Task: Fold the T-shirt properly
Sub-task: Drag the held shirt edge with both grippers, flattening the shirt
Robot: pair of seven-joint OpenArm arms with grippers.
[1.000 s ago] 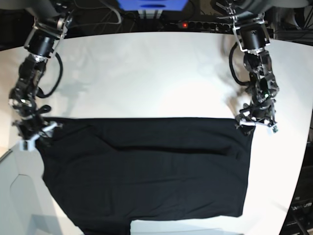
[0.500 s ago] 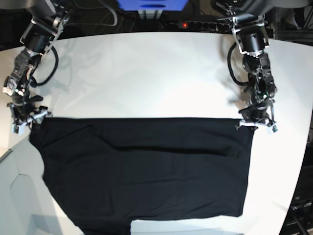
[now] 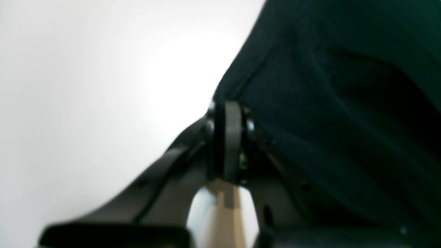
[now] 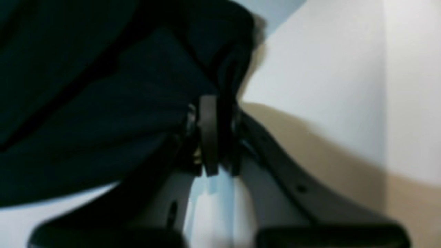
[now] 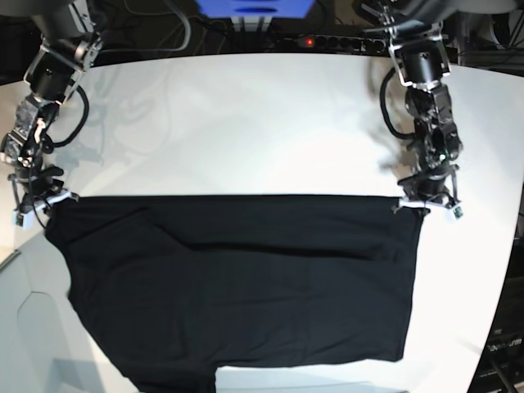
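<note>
The black T-shirt [image 5: 237, 286] lies spread flat on the white table [image 5: 246, 123], its top edge pulled straight between my two grippers. My left gripper [image 5: 427, 203] is shut on the shirt's top corner at the base view's right; the left wrist view shows its closed pads [image 3: 231, 137] pinching the black fabric [image 3: 344, 103]. My right gripper [image 5: 37, 205] is shut on the opposite top corner at the base view's left edge; the right wrist view shows its closed pads [image 4: 210, 134] gripping bunched black cloth [image 4: 103, 86]. No tag or print shows.
The table's left edge [image 5: 12, 246] is right beside my right gripper. A power strip with a red light [image 5: 327, 39] and cables lie behind the table's far edge. The shirt's lower hem reaches the bottom of the base view.
My right gripper has moved left and down toward the table's edge, pulling the shirt's corner outward. The top edge is now straighter and wrinkles are flatter. My left gripper barely moved.
</note>
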